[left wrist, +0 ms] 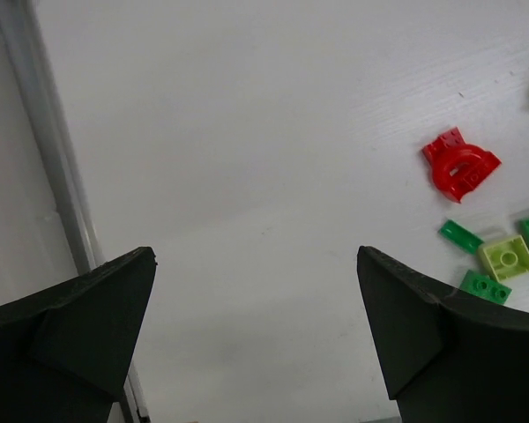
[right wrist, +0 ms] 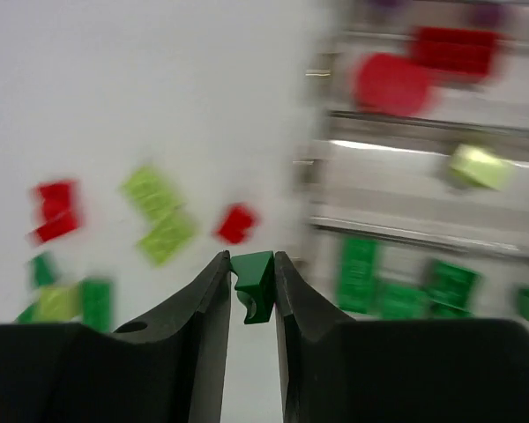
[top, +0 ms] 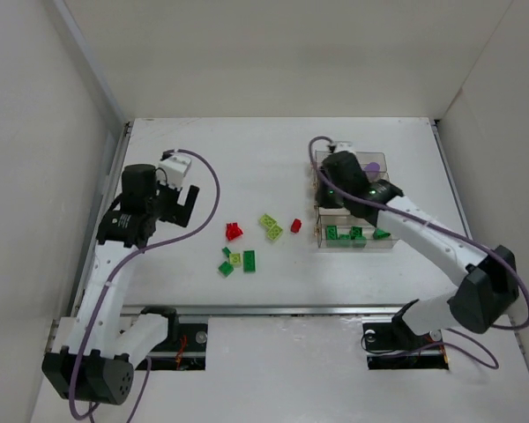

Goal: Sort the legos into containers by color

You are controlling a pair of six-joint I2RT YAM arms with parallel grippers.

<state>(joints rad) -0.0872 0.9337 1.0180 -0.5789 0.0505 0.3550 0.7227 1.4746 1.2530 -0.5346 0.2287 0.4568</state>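
A: What is the right end effector doing?
B: Clamping a green lego, hovering just beside the containers.
A: And the left end effector?
B: It is hanging wide apart over the bench, near loose legos.

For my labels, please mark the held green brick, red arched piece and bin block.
Green brick [right wrist: 256, 278]: right wrist view, front face.
Red arched piece [left wrist: 451, 185]: left wrist view, curved rim.
Bin block [top: 375, 247]: top view, near wall.
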